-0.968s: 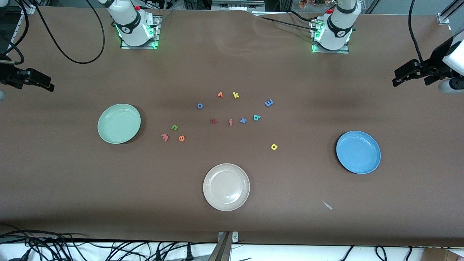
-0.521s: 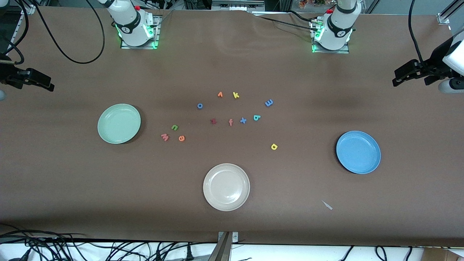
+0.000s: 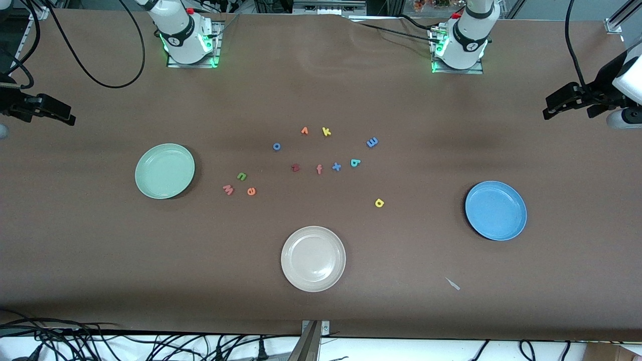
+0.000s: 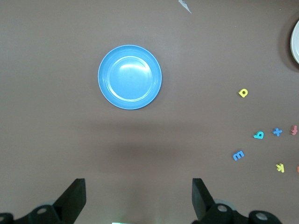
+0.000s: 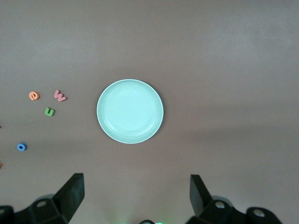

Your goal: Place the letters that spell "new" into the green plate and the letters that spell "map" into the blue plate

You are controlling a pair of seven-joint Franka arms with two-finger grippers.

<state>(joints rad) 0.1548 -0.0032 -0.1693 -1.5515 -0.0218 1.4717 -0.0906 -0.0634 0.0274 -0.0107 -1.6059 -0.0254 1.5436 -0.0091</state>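
Note:
The green plate [image 3: 164, 171] lies toward the right arm's end, and beside it are the green n [image 3: 242, 176], pinkish-red w [image 3: 228, 189] and orange e [image 3: 251, 191]. Toward the left arm's end lies the blue plate [image 3: 495, 210]. The blue m [image 3: 372, 142], teal a [image 3: 355, 162] and yellow p [image 3: 379, 202] lie between it and the table's middle. My left gripper [image 4: 138, 196] hangs high and open, with the blue plate [image 4: 130, 77] below it. My right gripper [image 5: 137, 191] hangs high and open, with the green plate [image 5: 130, 111] below it. Both are empty and still.
A beige-white plate [image 3: 313, 258] sits nearer the front camera, mid-table. Other letters lie in the middle: blue o [image 3: 276, 146], orange v [image 3: 304, 131], yellow k [image 3: 326, 132], dark red z [image 3: 295, 168], an f [image 3: 319, 169], blue x [image 3: 336, 166]. A small pale scrap [image 3: 453, 284] lies near the blue plate.

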